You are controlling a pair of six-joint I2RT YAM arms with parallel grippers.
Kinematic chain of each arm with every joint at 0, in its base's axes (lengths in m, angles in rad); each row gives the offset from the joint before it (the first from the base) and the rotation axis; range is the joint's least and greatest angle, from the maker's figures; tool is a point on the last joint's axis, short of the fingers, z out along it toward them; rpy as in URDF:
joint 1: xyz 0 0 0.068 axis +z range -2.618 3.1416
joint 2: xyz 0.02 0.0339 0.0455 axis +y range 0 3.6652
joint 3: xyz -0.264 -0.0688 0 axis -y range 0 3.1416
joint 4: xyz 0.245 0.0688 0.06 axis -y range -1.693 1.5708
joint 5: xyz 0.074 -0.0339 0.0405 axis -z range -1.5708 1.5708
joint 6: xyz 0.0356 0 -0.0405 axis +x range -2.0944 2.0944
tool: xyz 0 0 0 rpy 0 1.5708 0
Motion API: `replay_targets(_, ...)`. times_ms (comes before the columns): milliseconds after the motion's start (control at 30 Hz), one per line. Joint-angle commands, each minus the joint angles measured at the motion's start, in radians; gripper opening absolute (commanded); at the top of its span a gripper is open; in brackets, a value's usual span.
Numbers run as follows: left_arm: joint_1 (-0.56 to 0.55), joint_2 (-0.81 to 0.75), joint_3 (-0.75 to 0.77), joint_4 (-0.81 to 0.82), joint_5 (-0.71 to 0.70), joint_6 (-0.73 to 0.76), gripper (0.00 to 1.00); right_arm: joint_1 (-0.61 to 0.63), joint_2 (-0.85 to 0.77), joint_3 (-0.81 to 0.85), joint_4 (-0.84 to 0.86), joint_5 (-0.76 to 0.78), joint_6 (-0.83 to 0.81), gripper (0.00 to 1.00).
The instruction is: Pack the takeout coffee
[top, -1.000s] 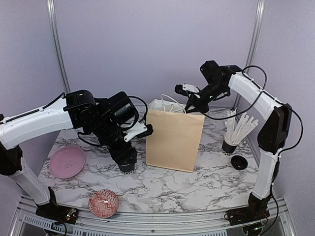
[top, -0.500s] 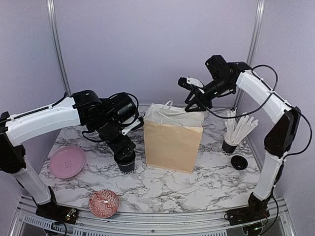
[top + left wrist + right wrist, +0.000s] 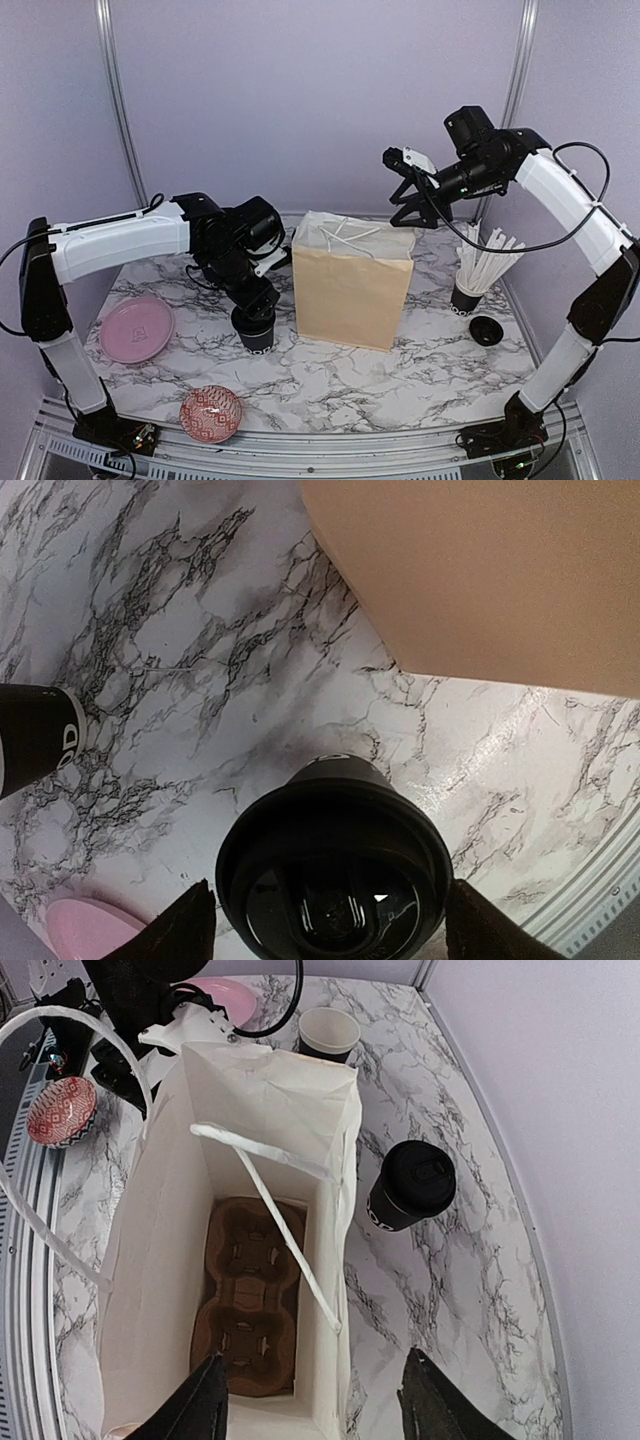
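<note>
Two arms poised, coffee cup (image 3: 256, 330) standing beside the paper bag (image 3: 350, 295).
Left gripper (image 3: 330, 920) straddles it, jaws spread; right gripper (image 3: 315, 1400) hangs empty and open above. Slack bag handles (image 3: 265, 1200) could snag a lowered cup.

Left arm (image 3: 120, 240): rises from its base at the left edge, then reaches across toward the centre with the forearm near level and the wrist bent steeply downward. Left gripper (image 3: 256, 318): held low and pointing straight down, jaws set wide apart, with one fingertip in each bottom corner of the left wrist view. Right arm (image 3: 565, 200): raised high, elbow out to the right, forearm angled in toward the centre. Right gripper (image 3: 402, 190): held aloft, tilted down and to the left, jaws parted.
</note>
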Motion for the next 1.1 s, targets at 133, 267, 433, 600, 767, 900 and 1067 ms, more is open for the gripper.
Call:
replay_targets(133,0.008,0.023,-0.045,0.013,0.035,0.018,0.79,0.0,0.002,-0.015,0.042,0.013,0.018,0.58)
replay_targets(267,0.008,0.024,-0.064,0.013,0.019,0.018,0.78,0.0,0.005,-0.015,0.042,0.012,0.016,0.57)
replay_targets(433,0.008,0.027,-0.062,0.009,0.024,0.018,0.68,0.0,0.007,-0.015,0.042,0.017,0.019,0.57)
replay_targets(600,-0.01,-0.018,-0.022,-0.039,0.056,0.004,0.6,0.0,-0.016,-0.016,0.045,0.029,0.028,0.57)
replay_targets(767,-0.107,-0.071,0.039,-0.114,0.058,0.009,0.6,-0.002,-0.038,0.016,0.05,0.114,0.095,0.57)
replay_targets(900,-0.208,-0.081,0.081,-0.117,0.07,0.01,0.6,-0.003,-0.104,0.002,0.083,0.163,0.164,0.58)
replay_targets(1067,-0.291,-0.018,0.125,-0.117,0.07,0.021,0.6,-0.002,-0.203,-0.092,0.131,0.164,0.219,0.62)
